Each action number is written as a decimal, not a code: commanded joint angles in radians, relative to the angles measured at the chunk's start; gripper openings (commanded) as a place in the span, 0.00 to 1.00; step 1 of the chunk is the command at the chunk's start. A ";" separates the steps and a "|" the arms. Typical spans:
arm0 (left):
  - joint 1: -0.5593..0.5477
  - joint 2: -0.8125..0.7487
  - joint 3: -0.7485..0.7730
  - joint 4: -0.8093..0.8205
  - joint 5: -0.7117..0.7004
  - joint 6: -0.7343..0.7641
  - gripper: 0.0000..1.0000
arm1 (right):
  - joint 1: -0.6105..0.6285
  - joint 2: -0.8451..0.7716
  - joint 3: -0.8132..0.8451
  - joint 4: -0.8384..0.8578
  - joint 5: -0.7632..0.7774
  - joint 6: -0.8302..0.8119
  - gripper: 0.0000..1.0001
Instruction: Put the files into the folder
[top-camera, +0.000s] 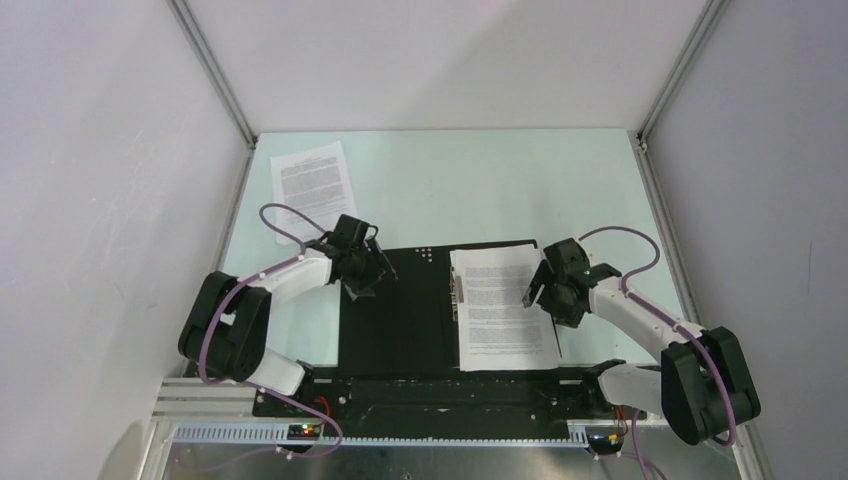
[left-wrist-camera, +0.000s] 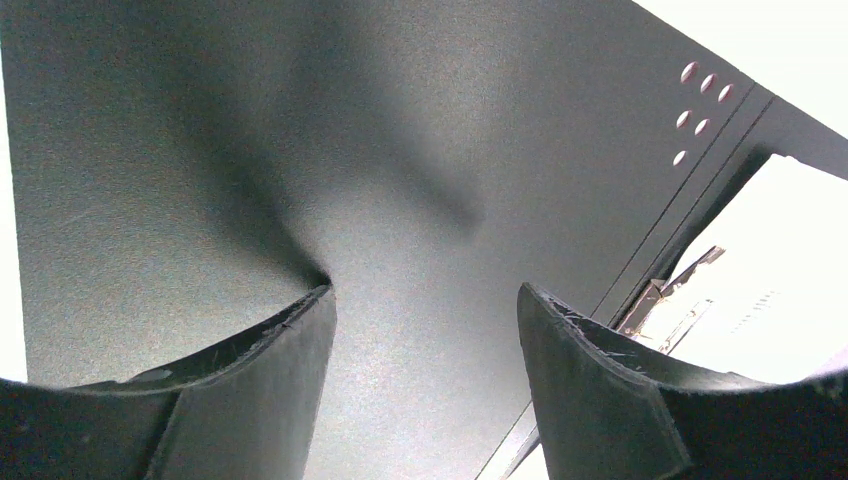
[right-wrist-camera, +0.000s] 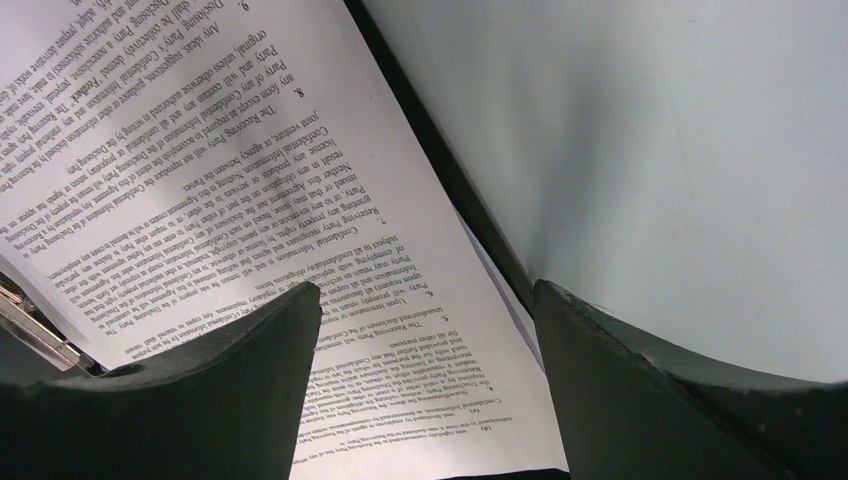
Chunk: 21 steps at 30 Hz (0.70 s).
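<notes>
The folder (top-camera: 395, 320) lies open on the table, black inside up, with a metal spine clip (top-camera: 455, 292) down its middle. A stack of printed sheets (top-camera: 503, 308) lies on its right half; it also shows in the right wrist view (right-wrist-camera: 300, 150). Another sheet (top-camera: 312, 182) lies on the table at the far left. My left gripper (top-camera: 378, 268) is open and empty over the folder's left cover (left-wrist-camera: 400, 180). My right gripper (top-camera: 537, 287) is open and empty over the right edge of the sheets in the folder.
The pale green table (top-camera: 600, 190) is walled on three sides by white panels with metal corner posts (top-camera: 215, 75). A black base rail (top-camera: 440, 395) runs along the near edge just below the folder.
</notes>
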 joint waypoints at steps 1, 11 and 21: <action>-0.010 0.031 -0.006 -0.013 -0.044 0.014 0.73 | 0.006 0.000 -0.001 0.037 0.027 0.012 0.82; -0.010 0.039 -0.010 -0.013 -0.047 0.015 0.73 | -0.035 0.026 0.010 0.202 0.018 -0.067 0.83; -0.010 0.058 0.005 -0.013 -0.053 0.023 0.73 | -0.080 0.183 0.098 0.353 0.000 -0.179 0.85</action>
